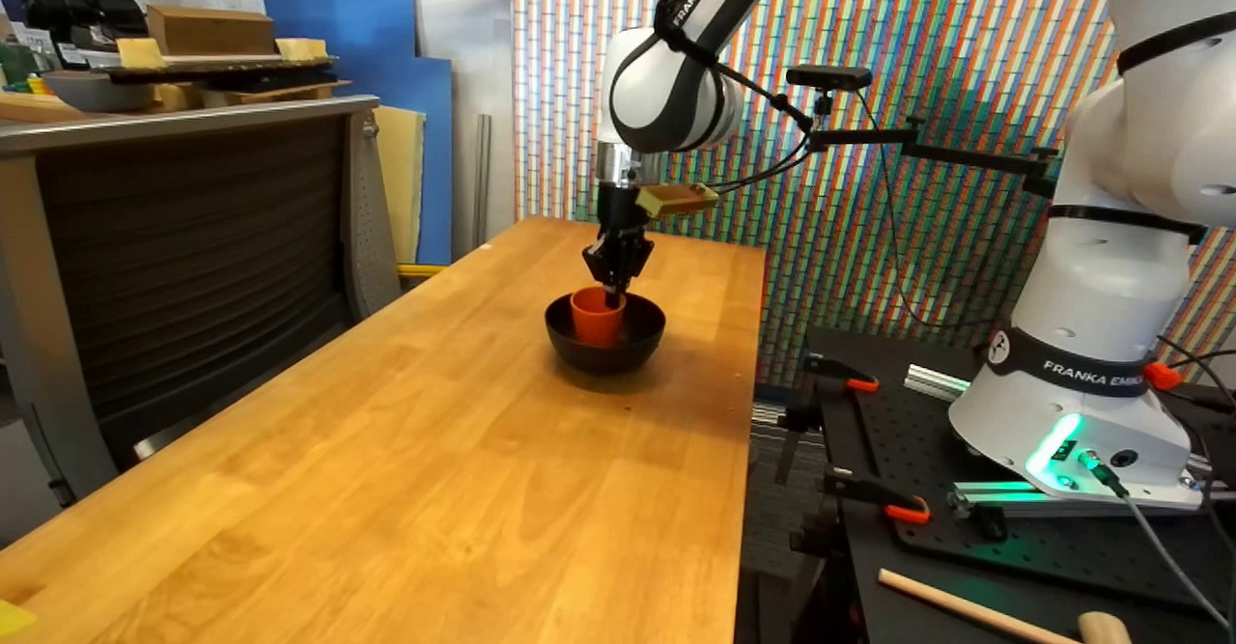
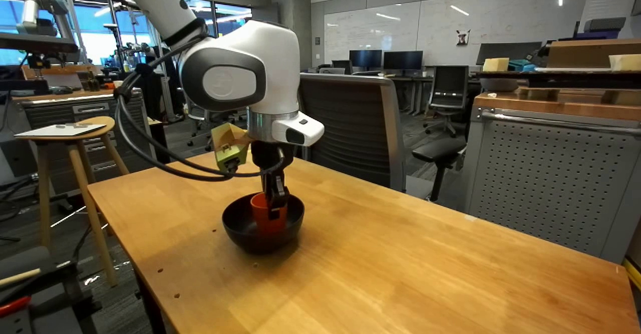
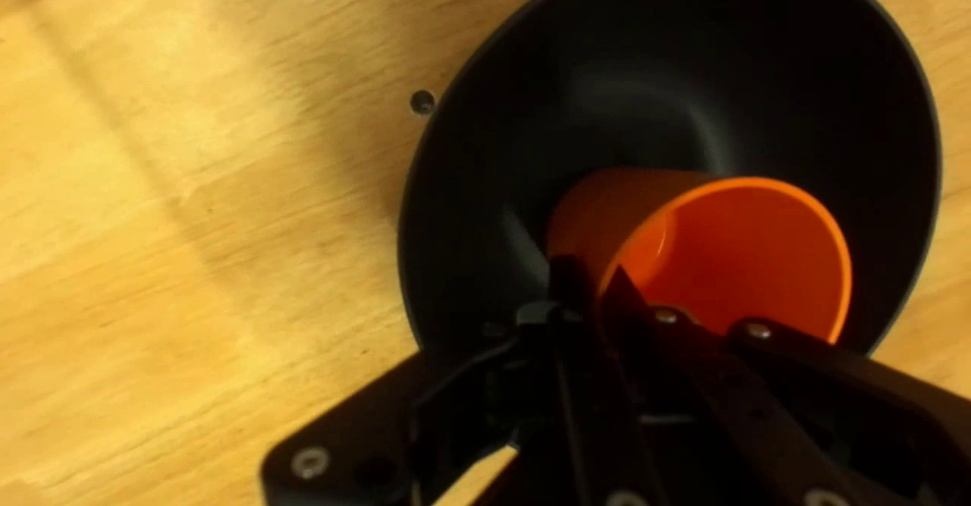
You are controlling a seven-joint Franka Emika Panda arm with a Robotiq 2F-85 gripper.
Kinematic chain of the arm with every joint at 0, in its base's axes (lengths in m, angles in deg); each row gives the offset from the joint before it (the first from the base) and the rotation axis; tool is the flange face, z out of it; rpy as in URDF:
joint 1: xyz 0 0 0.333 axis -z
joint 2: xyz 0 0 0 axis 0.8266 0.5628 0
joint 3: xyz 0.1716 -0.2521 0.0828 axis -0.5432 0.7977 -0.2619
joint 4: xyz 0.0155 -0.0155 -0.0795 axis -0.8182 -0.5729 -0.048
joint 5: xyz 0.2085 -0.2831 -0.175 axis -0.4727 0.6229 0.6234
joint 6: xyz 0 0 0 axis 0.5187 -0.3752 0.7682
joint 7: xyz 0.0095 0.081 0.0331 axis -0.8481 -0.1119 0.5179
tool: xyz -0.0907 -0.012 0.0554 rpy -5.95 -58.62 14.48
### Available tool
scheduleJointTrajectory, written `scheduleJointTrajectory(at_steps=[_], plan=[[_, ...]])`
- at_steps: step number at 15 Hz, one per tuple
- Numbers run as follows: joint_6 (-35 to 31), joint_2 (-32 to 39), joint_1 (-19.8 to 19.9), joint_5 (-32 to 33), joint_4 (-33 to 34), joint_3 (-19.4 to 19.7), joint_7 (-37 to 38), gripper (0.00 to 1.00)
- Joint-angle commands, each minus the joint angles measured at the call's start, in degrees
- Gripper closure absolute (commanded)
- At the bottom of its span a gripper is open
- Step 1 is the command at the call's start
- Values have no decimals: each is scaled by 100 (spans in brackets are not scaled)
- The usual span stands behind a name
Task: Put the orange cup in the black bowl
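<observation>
The orange cup (image 2: 263, 219) is inside the black bowl (image 2: 263, 244), roughly upright, with its mouth facing up. The bowl stands level on the wooden worktop (image 2: 440, 269) and surrounds the lower part of the cup. The end effector (image 3: 597, 282) points down from above, its fingers (image 3: 633, 310) set close together on the cup's wall, one inside the cup and one outside, so that it grips the cup at the rim. Whether the cup's base touches the floor of the bowl I cannot tell: the bowl's near wall hides it in both exterior views, and the fingers cover part of the cup in the wrist view. There, a small dark hole (image 3: 422, 102) in the worktop shows just beside the bowl's rim. A yellowish block (image 2: 230, 146) is attached near the wrist of the white robot arm (image 2: 274, 68), and black cables (image 2: 124, 91) loop below the arm. In an exterior view the arm's base (image 1: 1024, 412), which carries a bright green light (image 1: 1054, 443), stands on a black bench (image 1: 917, 625) beside the worktop. A chair (image 2: 345, 128) with a dark ribbed back stands along one edge of the worktop, and a whiteboard (image 2: 521, 28) spans the wall well beyond it
</observation>
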Motion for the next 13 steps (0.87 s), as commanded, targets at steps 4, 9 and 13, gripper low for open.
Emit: scheduleJointTrajectory(at_steps=[4,9,13], plan=[[44,-1423,-28,328,-705,163,-145,35],[931,-2950,-19,2023,-1258,200,479,1],[1192,-2988,6,1801,-1164,132,281,0]])
